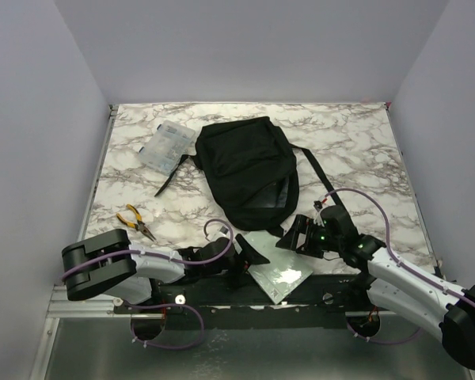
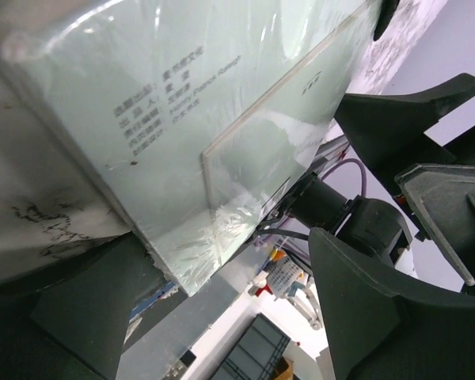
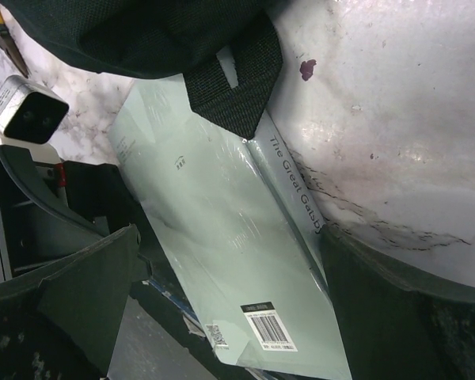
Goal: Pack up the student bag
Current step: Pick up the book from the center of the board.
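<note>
The student bag [image 1: 245, 170] is a black backpack lying flat mid-table, with its straps trailing; its lower edge and a strap loop show in the right wrist view [image 3: 142, 32]. A pale green shrink-wrapped book [image 1: 279, 269], "The Great Gatsby", lies at the table's near edge, just in front of the bag. My left gripper [image 1: 249, 257] is open at the book's left side; its corner sits between the jaws [image 2: 222, 261]. My right gripper [image 1: 297, 236] is open at the book's far right side, with the book [image 3: 222, 237] between its fingers [image 3: 87, 293].
A clear plastic case [image 1: 168, 146] lies at the back left. Yellow-handled pliers [image 1: 134, 220] lie at the left front. The book [image 2: 182, 103] overhangs the table's near edge above the metal rail [image 1: 222, 305]. Grey walls enclose the marble table [image 1: 364, 158].
</note>
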Tool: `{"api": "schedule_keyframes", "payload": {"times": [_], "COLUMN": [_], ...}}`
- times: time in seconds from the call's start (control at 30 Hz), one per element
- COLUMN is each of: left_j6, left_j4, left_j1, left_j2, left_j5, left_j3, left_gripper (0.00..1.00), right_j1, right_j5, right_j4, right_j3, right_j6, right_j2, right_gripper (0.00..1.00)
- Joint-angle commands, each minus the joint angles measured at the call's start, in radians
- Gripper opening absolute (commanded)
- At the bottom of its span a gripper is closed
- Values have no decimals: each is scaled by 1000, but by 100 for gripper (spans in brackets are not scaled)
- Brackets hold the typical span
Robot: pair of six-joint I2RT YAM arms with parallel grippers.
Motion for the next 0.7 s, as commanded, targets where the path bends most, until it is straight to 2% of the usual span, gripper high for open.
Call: {"api": "schedule_keyframes", "payload": {"times": [0.0, 0.23, 0.37, 0.67], "left_j6": [-7, 131, 141, 151], "left_j4": [85, 99, 86, 71], "left_j1": [-5, -7, -10, -10], "left_j2": [18, -87, -164, -195], "left_j5": [-53, -82, -85, -83], "left_j3": [8, 32, 36, 54], "left_gripper": [84, 61, 50, 51], "right_j1": [5, 5, 5, 5], "right_j5": [-60, -82, -84, -150], "right_j4": [19, 25, 13, 47], "right_j3": [-11, -11, -4, 11], "right_j6": [17, 14, 11, 1], "right_j2": [8, 22, 8, 11], "right_gripper": [100, 100, 100, 100]}}
